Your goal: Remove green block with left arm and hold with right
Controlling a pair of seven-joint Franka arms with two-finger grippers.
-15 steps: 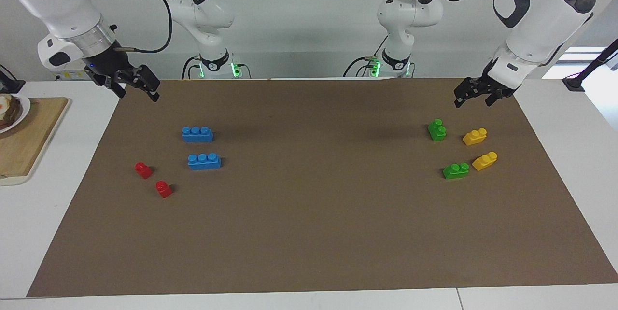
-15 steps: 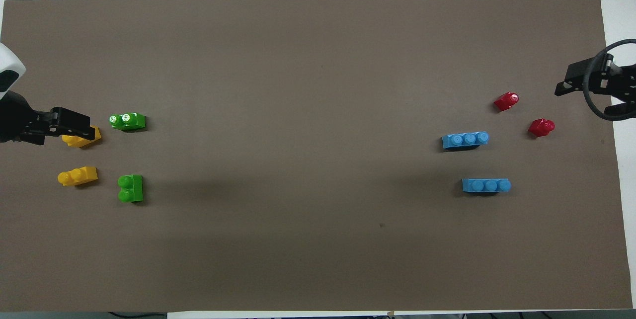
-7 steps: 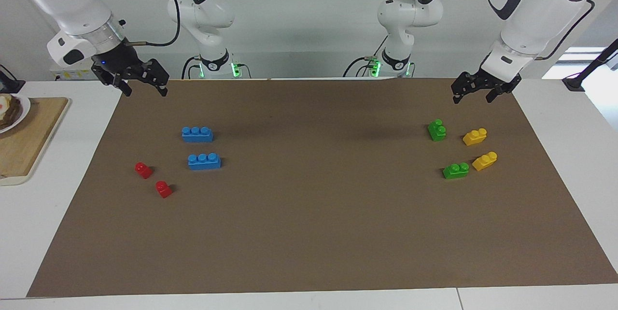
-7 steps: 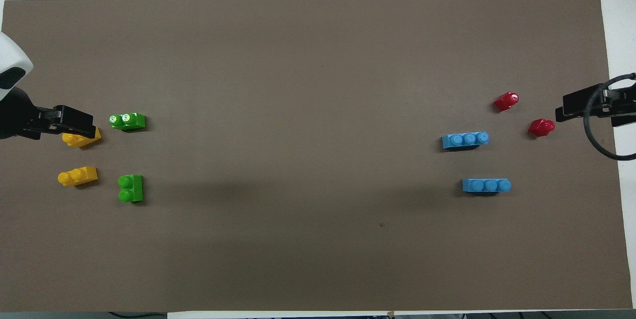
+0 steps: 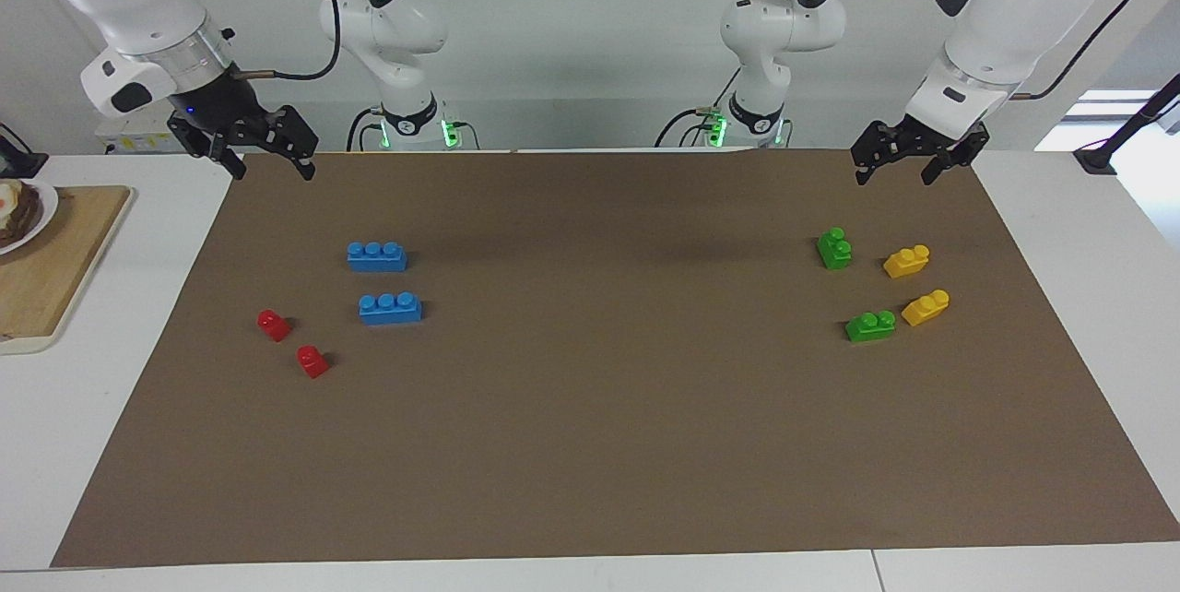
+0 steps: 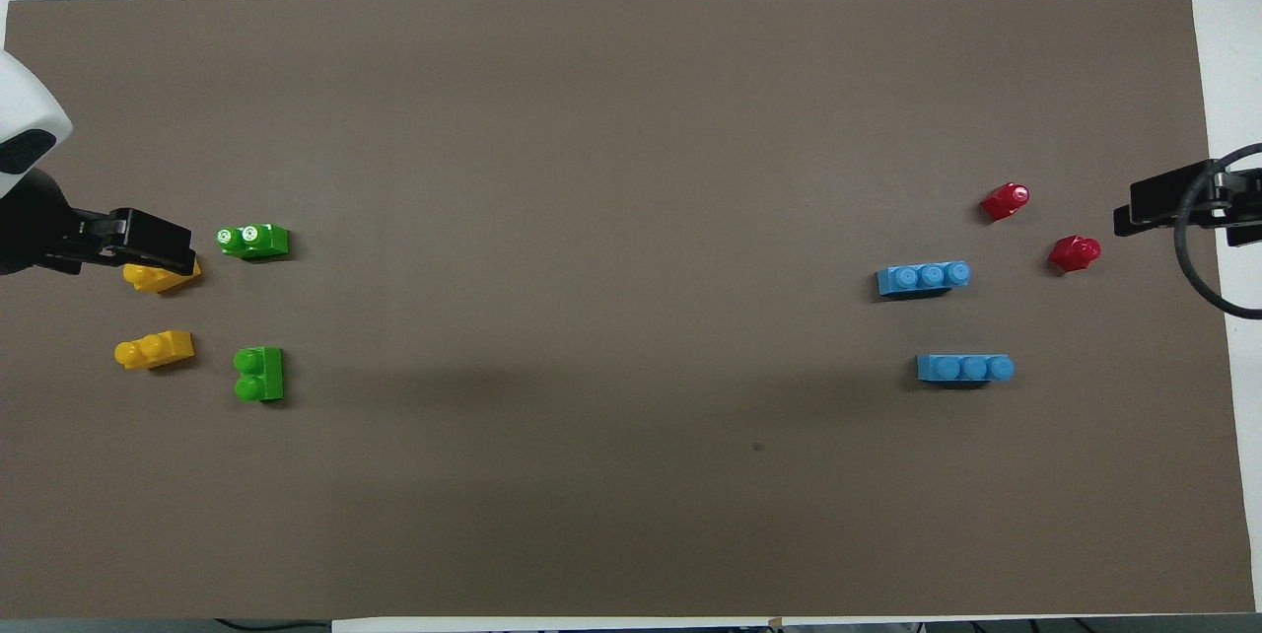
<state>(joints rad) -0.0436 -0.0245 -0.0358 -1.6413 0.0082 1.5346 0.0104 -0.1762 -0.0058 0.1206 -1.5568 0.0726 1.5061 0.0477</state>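
Observation:
Two green blocks lie on the brown mat (image 5: 590, 444) toward the left arm's end: one (image 5: 834, 248) (image 6: 259, 374) nearer to the robots, one (image 5: 870, 325) (image 6: 253, 240) farther from them. My left gripper (image 5: 891, 170) (image 6: 158, 244) is open and empty, raised over the mat toward the left arm's end, apart from both blocks. In the overhead view it covers part of a yellow brick. My right gripper (image 5: 274, 168) (image 6: 1149, 209) is open and empty, raised over the mat's edge at the right arm's end.
Two yellow bricks (image 5: 906, 261) (image 5: 926, 307) lie beside the green blocks. Two blue three-stud bricks (image 5: 376, 256) (image 5: 390, 308) and two red pieces (image 5: 274, 325) (image 5: 312, 361) lie toward the right arm's end. A wooden board (image 5: 55, 269) with a plate sits off the mat.
Both grippers have risen a little and shifted slightly. No block has moved.

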